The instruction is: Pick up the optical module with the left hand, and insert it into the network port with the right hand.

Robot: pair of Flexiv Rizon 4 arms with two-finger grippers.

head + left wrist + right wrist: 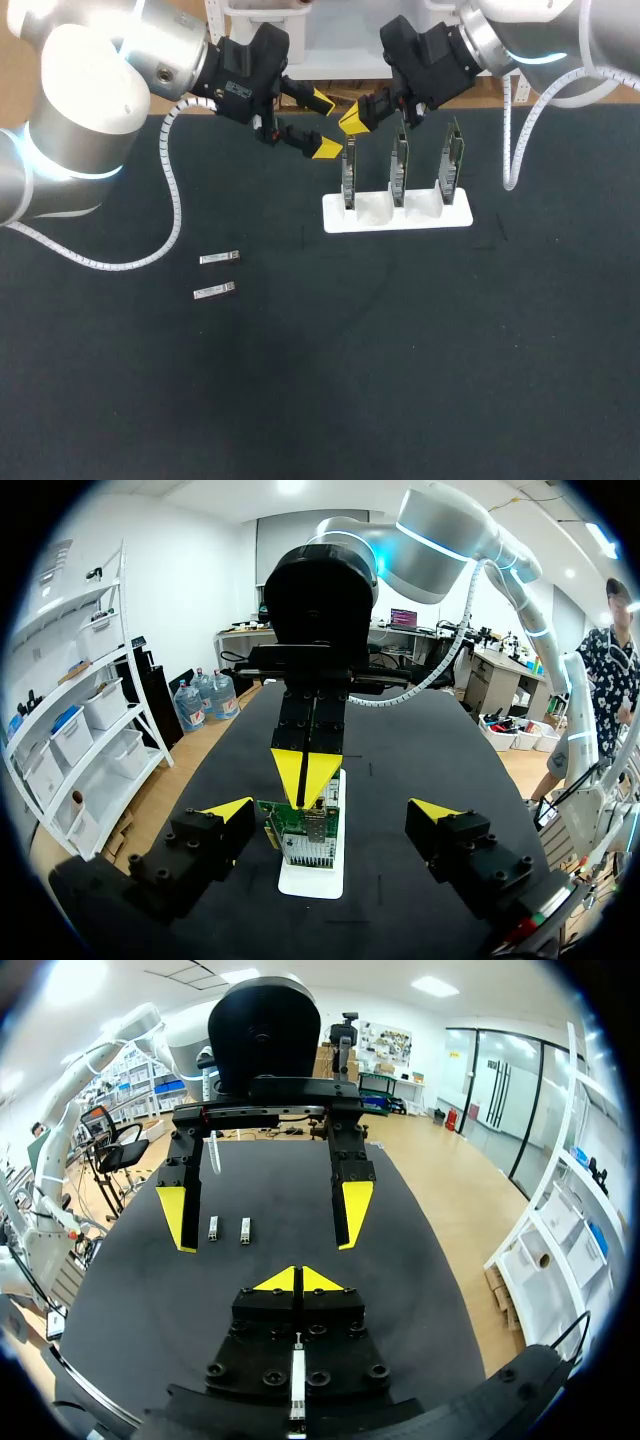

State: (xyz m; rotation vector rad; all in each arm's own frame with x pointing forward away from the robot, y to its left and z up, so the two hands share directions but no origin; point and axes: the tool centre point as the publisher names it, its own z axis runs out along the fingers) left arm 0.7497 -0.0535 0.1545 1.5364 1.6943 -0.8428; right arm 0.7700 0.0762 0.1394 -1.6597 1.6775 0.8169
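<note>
- My left gripper (324,124), upper middle, is spread and empty, facing my right gripper (353,118)
- Right gripper is pressed together over the leftmost board (349,172), probably to line up; no module visible in it
- One module (219,258) and a second module (214,291) lie left of centre, awaiting pickup

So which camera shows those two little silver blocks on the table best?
The head view: both small silver metal blocks lie in plain sight on the black table. The right wrist view shows them tiny, past the left claw. The left wrist view misses them.
</note>
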